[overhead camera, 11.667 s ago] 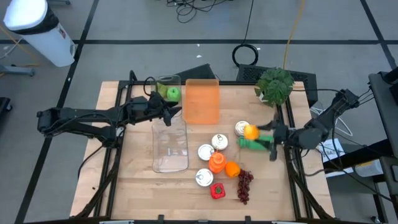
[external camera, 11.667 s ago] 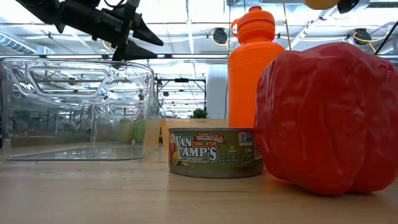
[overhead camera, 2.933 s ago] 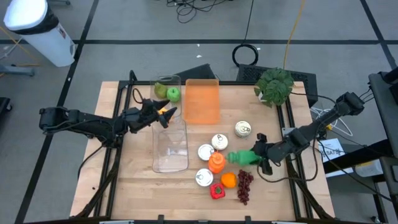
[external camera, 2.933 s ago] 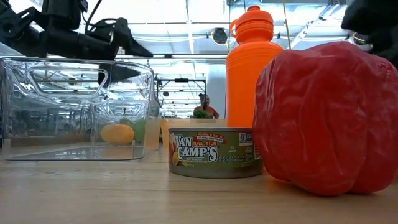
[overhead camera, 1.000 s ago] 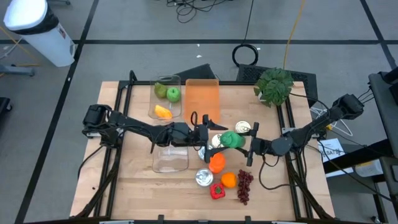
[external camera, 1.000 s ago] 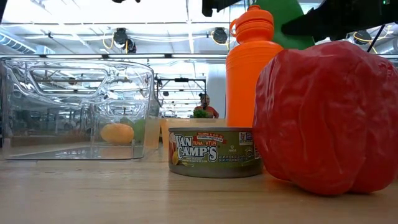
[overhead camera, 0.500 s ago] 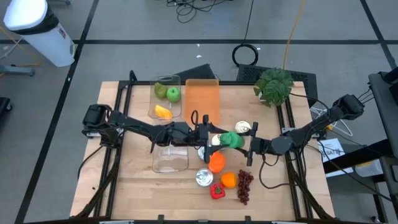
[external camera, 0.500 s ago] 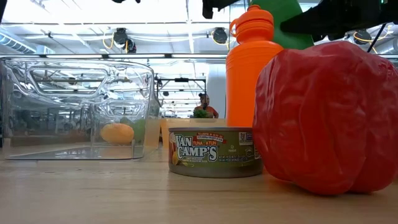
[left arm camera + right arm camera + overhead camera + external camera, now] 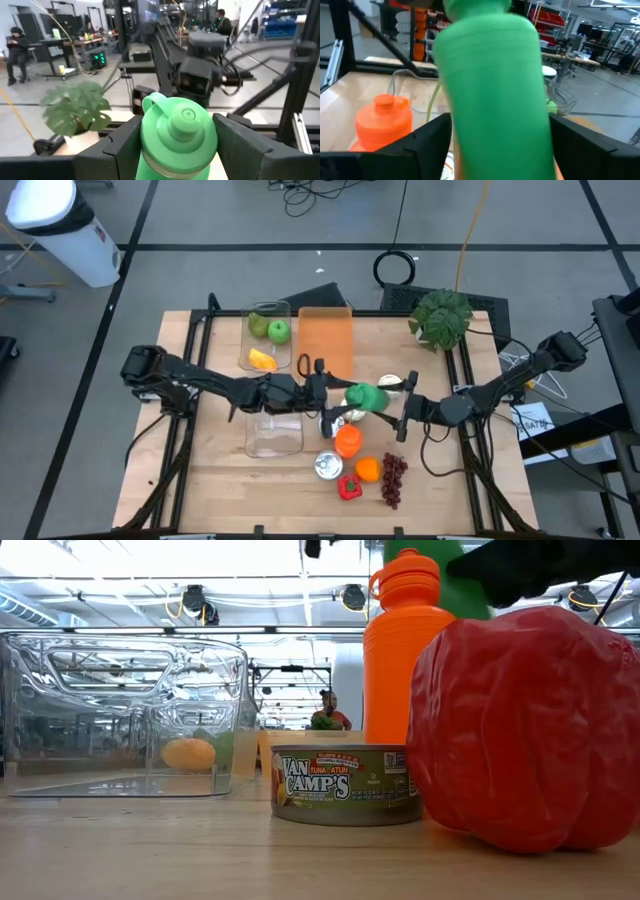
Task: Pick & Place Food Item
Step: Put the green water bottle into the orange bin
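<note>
A: Where is the green bottle (image 9: 366, 397)?

B: It is up in the air, over the middle of the tabletop (image 9: 210, 470). It is roughly upright, but tilted, between the two arms.

A: Who has it?

B: The left fingers (image 9: 338, 395) come in from 9 o'clock. They sit one on each side of the cap end and press on it.

A: And the right fingers (image 9: 392, 406)?

B: They come in from 3 o'clock, around the bottom end. They stand wide, one on each side. They are letting go of it.

A: What is close by?

B: An orange bottle (image 9: 348, 441) stands at 6 o'clock from it. A clear box (image 9: 272, 415) lies at 9 o'clock.
</note>
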You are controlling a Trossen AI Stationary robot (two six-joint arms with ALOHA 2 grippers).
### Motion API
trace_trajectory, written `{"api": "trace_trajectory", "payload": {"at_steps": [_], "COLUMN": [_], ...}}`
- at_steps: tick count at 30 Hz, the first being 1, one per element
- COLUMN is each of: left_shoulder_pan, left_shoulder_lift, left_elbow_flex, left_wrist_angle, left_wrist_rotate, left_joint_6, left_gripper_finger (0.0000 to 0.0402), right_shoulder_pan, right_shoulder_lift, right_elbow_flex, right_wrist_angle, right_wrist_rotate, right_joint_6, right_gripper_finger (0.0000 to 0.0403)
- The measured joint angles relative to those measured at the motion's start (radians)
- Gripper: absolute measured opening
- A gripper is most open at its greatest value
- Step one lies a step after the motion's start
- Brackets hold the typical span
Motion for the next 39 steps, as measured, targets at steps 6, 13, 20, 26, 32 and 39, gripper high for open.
{"api": "trace_trajectory", "payload": {"at_steps": [6,13,20,26,32,39], "left_shoulder_pan": [0.012,0.145,0.486,0.673,0.718,0.718], "left_shoulder_lift": [-0.064,-0.111,-0.105,-0.039,0.027,0.077], "left_elbow_flex": [0.000,-0.001,0.000,0.000,0.000,0.000], "left_wrist_angle": [-0.006,-0.153,-0.364,-0.357,-0.364,-0.363], "left_wrist_rotate": [-0.147,-0.277,-0.082,0.095,0.101,0.056], "left_joint_6": [0.066,0.045,-0.228,-0.353,-0.386,-0.397], "left_gripper_finger": [0.0222,0.0222,0.0222,0.0222,0.0222,0.0222], "right_shoulder_pan": [0.008,0.042,0.057,0.051,0.048,0.048], "right_shoulder_lift": [-0.039,-0.082,-0.087,-0.086,-0.086,-0.086], "right_elbow_flex": [-0.002,-0.002,-0.002,-0.002,-0.002,-0.002], "right_wrist_angle": [-0.025,-0.039,-0.047,-0.052,-0.055,-0.058], "right_wrist_rotate": [-0.029,-0.017,-0.016,-0.015,-0.013,-0.013], "right_joint_6": [0.008,0.026,0.020,0.013,-0.001,0.001], "right_gripper_finger": [0.0328,0.0328,0.0328,0.0326,0.0326,0.0325]}}
